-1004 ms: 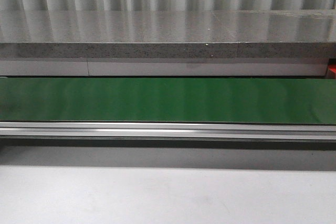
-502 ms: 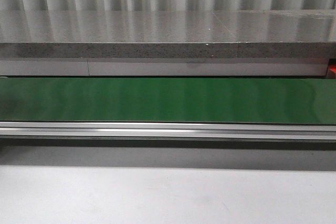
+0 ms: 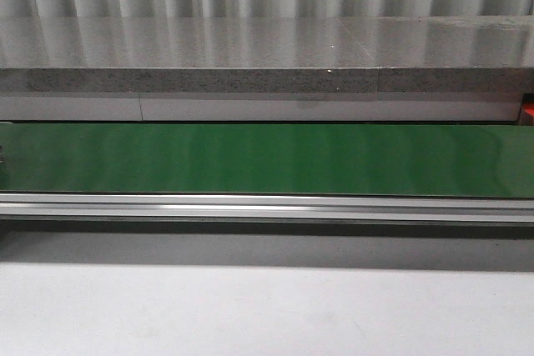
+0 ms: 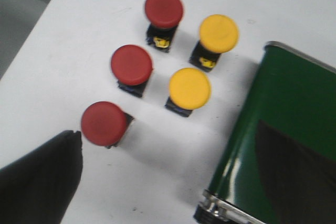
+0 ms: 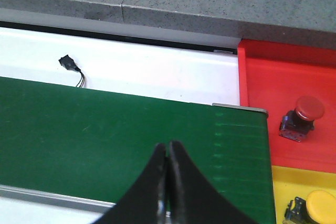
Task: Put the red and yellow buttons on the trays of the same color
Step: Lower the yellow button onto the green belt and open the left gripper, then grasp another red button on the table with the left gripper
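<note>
Buttons waiting: three red buttons (image 4: 132,64) and two yellow buttons (image 4: 189,88) stand clustered on the white table (image 4: 79,19), just beside the end of the green conveyor belt (image 4: 283,129).
Left gripper (image 4: 37,182): one dark finger shows near the nearest red button; jaws open.
Right gripper (image 5: 167,182): fingers pressed together, holding nothing, above the belt.
Red tray (image 5: 262,77): holds one red button (image 5: 302,116).
Yellow tray (image 5: 283,179): holds one yellow button (image 5: 315,206) at its edge.
</note>
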Controlling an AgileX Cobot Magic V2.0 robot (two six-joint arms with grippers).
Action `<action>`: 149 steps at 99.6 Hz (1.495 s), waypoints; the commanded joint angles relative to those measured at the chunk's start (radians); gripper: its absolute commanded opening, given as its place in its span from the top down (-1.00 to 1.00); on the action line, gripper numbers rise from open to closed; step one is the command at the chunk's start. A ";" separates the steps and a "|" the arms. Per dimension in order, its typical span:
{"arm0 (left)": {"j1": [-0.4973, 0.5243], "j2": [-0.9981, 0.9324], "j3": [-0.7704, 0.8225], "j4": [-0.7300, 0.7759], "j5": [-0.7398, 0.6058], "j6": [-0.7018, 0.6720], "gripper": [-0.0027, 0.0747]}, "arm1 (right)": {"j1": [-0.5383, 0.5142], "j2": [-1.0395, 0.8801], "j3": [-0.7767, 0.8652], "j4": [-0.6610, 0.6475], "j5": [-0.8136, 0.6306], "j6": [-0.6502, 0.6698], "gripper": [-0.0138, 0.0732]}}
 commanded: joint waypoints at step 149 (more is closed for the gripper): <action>0.101 0.151 -0.018 0.004 -0.169 0.001 0.98 | 0.000 -0.006 -0.025 0.018 -0.057 -0.010 0.97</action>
